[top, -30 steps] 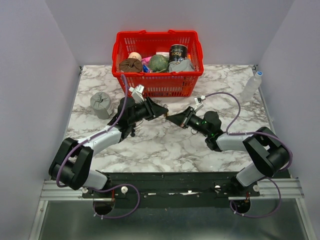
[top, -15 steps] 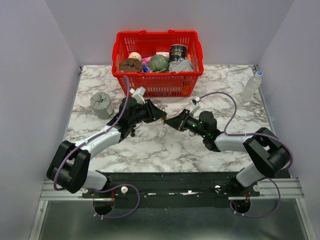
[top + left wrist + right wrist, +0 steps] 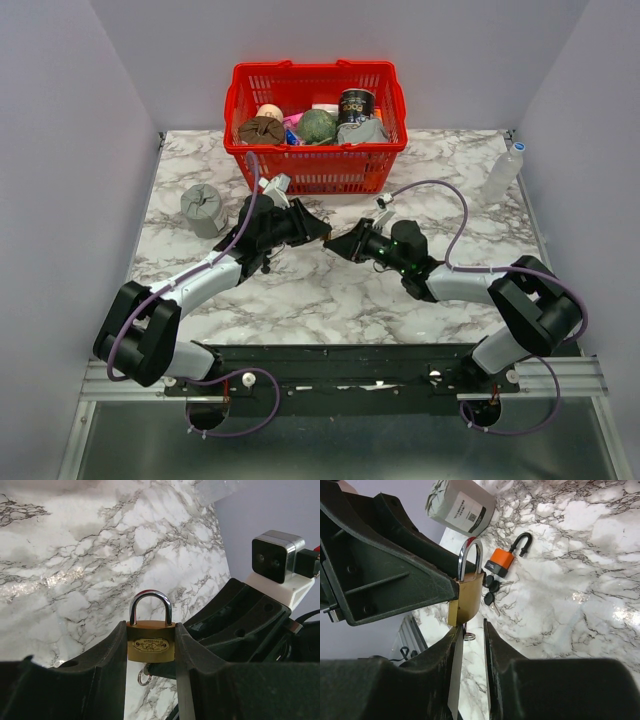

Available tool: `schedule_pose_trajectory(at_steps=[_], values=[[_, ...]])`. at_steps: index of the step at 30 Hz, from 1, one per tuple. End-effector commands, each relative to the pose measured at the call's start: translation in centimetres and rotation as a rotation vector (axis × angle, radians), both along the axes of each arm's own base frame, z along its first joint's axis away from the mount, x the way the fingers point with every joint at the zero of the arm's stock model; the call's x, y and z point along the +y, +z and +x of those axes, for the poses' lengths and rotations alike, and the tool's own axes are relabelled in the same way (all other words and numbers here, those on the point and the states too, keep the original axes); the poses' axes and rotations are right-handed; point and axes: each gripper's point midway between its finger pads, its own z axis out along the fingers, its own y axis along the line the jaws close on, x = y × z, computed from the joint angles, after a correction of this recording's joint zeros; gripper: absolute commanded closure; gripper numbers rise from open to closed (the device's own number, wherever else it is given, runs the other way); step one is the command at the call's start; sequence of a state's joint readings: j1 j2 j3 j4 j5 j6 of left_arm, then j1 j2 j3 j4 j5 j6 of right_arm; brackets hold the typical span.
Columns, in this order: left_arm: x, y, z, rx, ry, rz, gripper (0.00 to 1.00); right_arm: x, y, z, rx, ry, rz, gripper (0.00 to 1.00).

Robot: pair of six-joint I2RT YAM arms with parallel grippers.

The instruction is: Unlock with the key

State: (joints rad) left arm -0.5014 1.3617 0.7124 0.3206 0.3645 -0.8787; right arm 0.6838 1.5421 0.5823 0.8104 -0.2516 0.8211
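Observation:
My left gripper is shut on the small brass padlock and holds it above the table, shackle away from its wrist. My right gripper stands just under the padlock's bottom, its jaws a narrow gap apart with marble showing between them. A small metal ring hangs below the padlock beside a right fingertip. Two tiny black-headed keys lie on the table next to the orange-and-black padlock. In the top view the left gripper and right gripper meet tip to tip.
A red basket full of items stands at the back centre. A grey cylinder sits at the left. A clear bottle stands at the right edge. The marble table ends at walls on both sides.
My right gripper has barely moved and is still at the padlock's underside. The left gripper has barely shifted and still holds the padlock.

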Motion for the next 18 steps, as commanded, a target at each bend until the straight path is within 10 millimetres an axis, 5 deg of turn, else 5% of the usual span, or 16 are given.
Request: schedule_pose_trajectory(at_steps=[1,6,11,18], values=[[-2.1,1.9,-2.5,-0.002,-0.137,-0.049,1.00,0.2,3.4,1.9,-0.117,-0.065,0.023,0.69],[-2.2,1.9,-2.6,-0.004,-0.143,-0.053,1.00,0.8,3.9,1.9,-0.120,-0.045,0.044,0.75],[-2.4,2.7,-2.7,-0.030,-0.158,-0.063,1.00,0.7,3.9,1.9,-0.130,-0.044,0.042,0.98],[-3.4,5.3,-3.5,-0.107,-0.247,-0.147,1.00,0.1,5.7,1.1,-0.184,-0.034,0.067,0.99]])
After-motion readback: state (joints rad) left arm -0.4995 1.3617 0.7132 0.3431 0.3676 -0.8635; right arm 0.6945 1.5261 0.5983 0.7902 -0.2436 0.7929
